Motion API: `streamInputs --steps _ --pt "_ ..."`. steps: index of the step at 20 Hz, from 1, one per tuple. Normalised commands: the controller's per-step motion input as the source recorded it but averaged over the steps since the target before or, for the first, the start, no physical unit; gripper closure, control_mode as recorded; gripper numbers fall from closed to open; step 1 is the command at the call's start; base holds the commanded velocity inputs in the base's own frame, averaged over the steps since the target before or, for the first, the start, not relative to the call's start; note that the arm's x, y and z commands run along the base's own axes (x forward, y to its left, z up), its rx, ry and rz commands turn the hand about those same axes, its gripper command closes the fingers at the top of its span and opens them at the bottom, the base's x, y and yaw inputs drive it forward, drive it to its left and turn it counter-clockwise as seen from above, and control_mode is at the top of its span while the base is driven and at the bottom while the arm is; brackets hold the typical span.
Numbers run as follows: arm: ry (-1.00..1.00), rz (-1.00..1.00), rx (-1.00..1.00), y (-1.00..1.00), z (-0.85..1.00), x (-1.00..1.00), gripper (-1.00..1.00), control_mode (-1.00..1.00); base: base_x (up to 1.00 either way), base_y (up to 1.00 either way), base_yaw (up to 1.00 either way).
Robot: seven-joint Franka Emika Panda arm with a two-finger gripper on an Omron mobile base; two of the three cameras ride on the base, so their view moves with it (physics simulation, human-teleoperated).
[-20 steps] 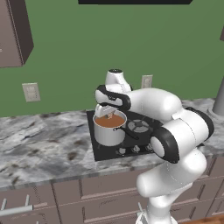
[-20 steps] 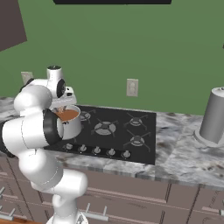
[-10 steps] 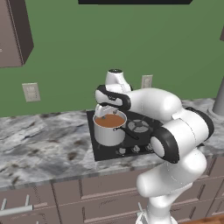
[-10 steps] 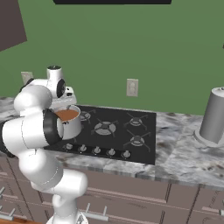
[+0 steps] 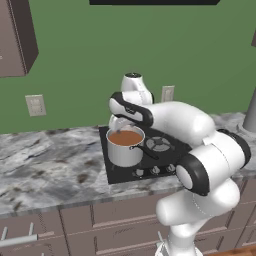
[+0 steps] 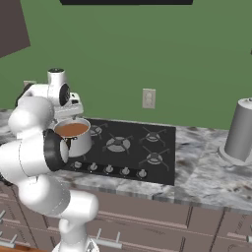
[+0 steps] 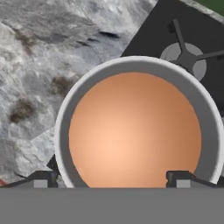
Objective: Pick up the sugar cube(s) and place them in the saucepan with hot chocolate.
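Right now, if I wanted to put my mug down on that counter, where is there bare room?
The marbled counter left of the black stovetop lies bare. So does the strip between the stovetop and the grey canister. It is crowded at the stovetop's left end: the saucepan sits there with the gripper above it.

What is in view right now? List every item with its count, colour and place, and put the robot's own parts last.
saucepan: 1, silver with a black handle, brown liquid inside, on the stove's front left burner.
stove: 1, black, set into the counter, knobs along its front edge.
counter: 1, grey marbled stone, over brown drawers.
wall outlets: 2, pale, on the green wall.
cylinder: 1, grey, on the counter right of the stove.
wall cabinet: 1, dark brown, upper left.
arm: 1, white with dark joints, reaching over the saucepan.
pincer: 1, dark fingertips apart, nothing between them, directly above the saucepan.
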Motion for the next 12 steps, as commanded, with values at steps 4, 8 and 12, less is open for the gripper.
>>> streamInputs --steps 4,8,12 --pt "-0.16 0.0 0.03 0.0 0.29 -0.27 -1.0 -1.0 0.0 0.0 0.0" --pt "-0.17 0.0 0.05 -0.02 0.19 -0.14 -1.0 -1.0 0.0 0.0 0.0" --pt "-0.17 0.0 0.05 -0.02 0.21 -0.07 -1.0 -1.0 0.0 0.0 0.0"
